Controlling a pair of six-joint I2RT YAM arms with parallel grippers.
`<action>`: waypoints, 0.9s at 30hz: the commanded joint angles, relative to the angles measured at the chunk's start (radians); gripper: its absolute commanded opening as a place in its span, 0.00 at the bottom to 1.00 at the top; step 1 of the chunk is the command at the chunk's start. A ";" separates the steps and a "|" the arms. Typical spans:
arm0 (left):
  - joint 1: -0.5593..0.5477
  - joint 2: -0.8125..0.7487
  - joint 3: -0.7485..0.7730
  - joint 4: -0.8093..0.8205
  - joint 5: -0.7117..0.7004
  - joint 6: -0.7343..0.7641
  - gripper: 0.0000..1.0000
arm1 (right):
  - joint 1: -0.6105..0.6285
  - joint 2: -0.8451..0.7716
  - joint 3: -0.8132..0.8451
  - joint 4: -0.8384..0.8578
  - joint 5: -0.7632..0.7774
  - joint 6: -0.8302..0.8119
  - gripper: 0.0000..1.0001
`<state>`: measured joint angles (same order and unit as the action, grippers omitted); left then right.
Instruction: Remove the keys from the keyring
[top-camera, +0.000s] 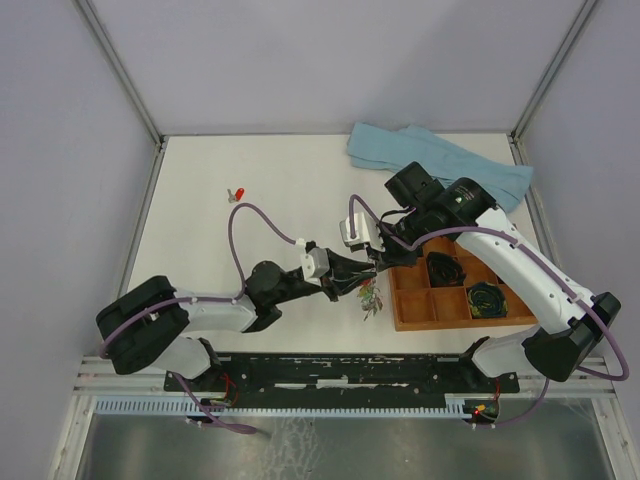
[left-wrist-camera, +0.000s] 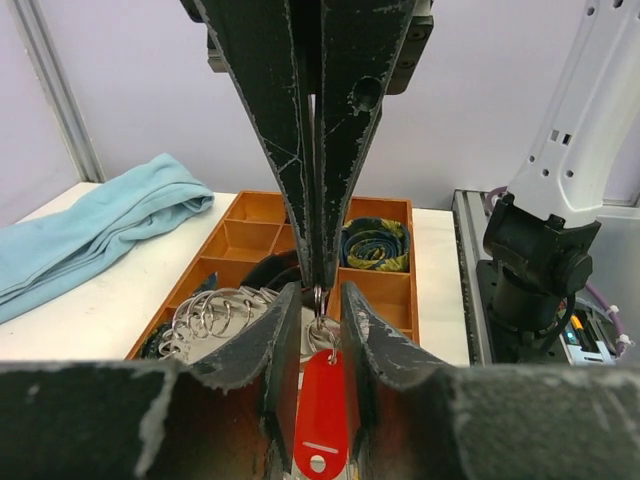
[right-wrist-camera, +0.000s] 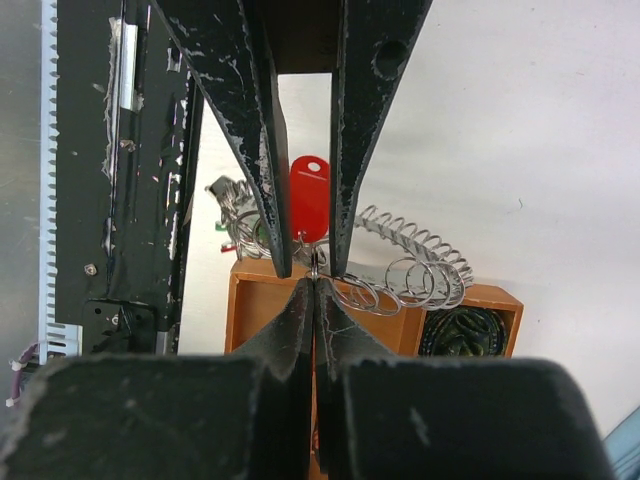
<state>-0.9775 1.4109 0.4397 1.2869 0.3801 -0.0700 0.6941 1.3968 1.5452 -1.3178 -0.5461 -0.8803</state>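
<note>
At the tray's (left-wrist-camera: 380, 290) left edge, the right gripper (right-wrist-camera: 314, 275) is clamped shut on a loop of the keyring (left-wrist-camera: 215, 315); the left gripper's (left-wrist-camera: 318, 300) jaws stand apart, straddling the red key (left-wrist-camera: 320, 410).

Tip to tip, facing each other: right end effector (right-wrist-camera: 313, 283) pinched fully closed, left end effector (left-wrist-camera: 320, 295) with fingers narrowly apart.
</note>
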 joint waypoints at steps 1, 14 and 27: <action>-0.003 0.015 0.043 0.022 0.035 0.004 0.27 | 0.006 -0.024 0.012 0.018 -0.040 -0.014 0.01; -0.003 0.011 0.071 -0.067 0.051 0.024 0.14 | 0.006 -0.027 0.011 0.017 -0.042 -0.014 0.01; -0.001 -0.023 0.057 -0.095 0.020 0.039 0.03 | 0.006 -0.025 0.012 0.015 -0.044 -0.017 0.01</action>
<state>-0.9775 1.4189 0.4778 1.1931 0.4175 -0.0666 0.6941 1.3964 1.5440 -1.3399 -0.5453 -0.8810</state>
